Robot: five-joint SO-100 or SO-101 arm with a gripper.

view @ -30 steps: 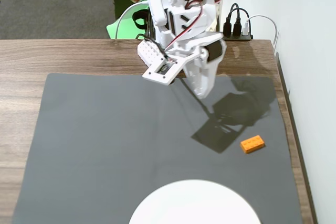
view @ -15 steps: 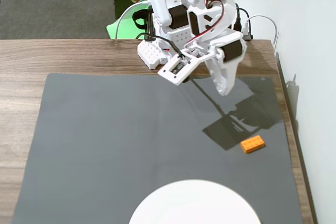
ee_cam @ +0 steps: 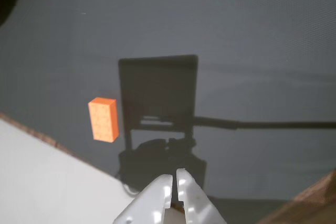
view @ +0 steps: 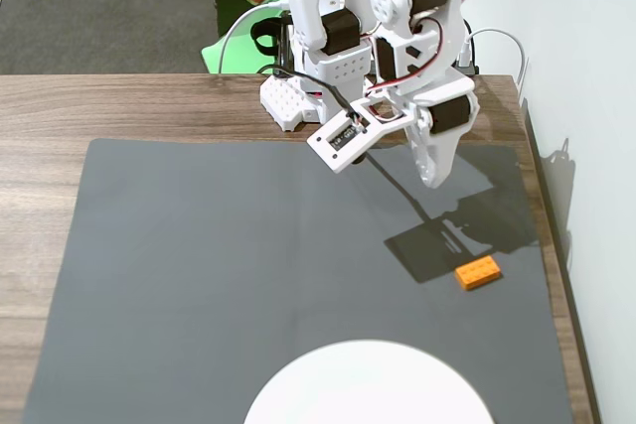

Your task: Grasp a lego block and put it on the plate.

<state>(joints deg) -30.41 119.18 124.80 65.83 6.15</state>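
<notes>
A dark grey mat with a fine, matte weave is covering most of the wood-grain bench; the bench's brown planks are showing along the far edge and down the left and right edges in the fixed view. The lego block is sitting flat on the mat near the bench's right edge, roughly midway between the far and near edges; it is a small bright orange rectangular brick of glossy plastic with low studs on its upper face, and it is lying slightly askew to the mat's border. In the wrist view the same block is appearing left of centre, beside the arm's boxy shadow. The plate is lying at the bench's near edge, right of the middle; it is smooth, plain white and round, and only its far arc is showing, well apart from the brick. The arm, made of white moulded plastic with black servo housings, is standing at the far edge towards the right corner. The gripper is hanging above the mat with its pointed white fingers drawn nearly together, only a thin slit between the tips; it is holding nothing and touching nothing, and the block is lying clear of it.
</notes>
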